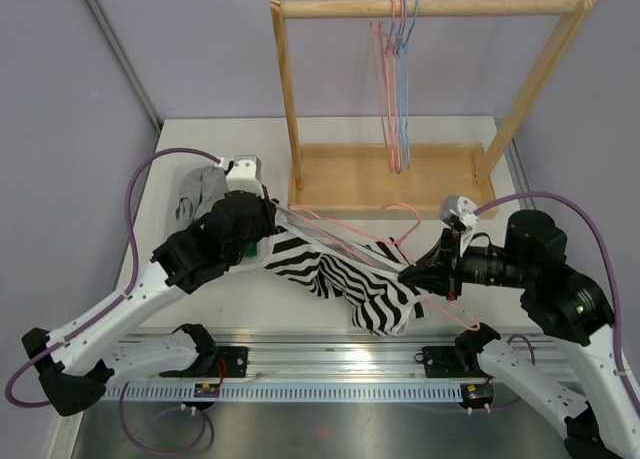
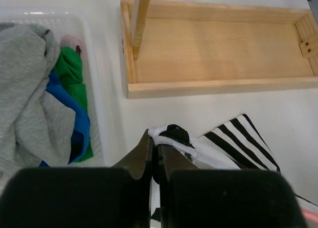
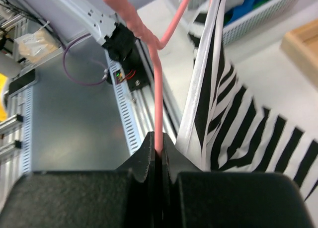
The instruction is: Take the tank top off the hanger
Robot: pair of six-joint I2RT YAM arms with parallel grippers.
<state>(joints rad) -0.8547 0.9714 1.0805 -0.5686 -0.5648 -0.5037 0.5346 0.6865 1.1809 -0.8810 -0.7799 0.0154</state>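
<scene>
Top external view: zebra-striped tank top [image 1: 340,271] is held up above the white table [image 1: 250,304] between the two arms, in front of the wooden rack [image 1: 390,174], and is threaded on a pink hanger [image 1: 345,225] that rests across it. Left hand [image 1: 272,211] sits at the garment's upper-left end, right hand [image 1: 408,275] at its right side, and the fabric is drawn out between them. Left wrist view: left hand [image 2: 156,148] is clenched, fingers pressed together on a bunched bit of white-and-black fabric [image 2: 171,136] at the tank top's edge, with more of the tank top [image 2: 243,143] hanging above the table to the right. Right wrist view: right hand [image 3: 160,148] is clamped on the hanger [image 3: 158,89] – the pink wire runs straight into the closed fingers, and the tank top [image 3: 223,118] hangs off just beside them, its white-trimmed edge close to the wire. Whether the fabric touches the fingers here is not clear. A corner of the hanger pokes out near the right arm, toward the near edge of the table. Rack's top bar carries spare hangers [image 1: 397,79], pink and blue, hanging over the wooden base tray. White basket [image 2: 99,89] at the left of the rack holds a grey garment [image 2: 25,89] plus green [image 2: 74,71] and blue [image 2: 79,121] clothes – it is just behind the left hand.
</scene>
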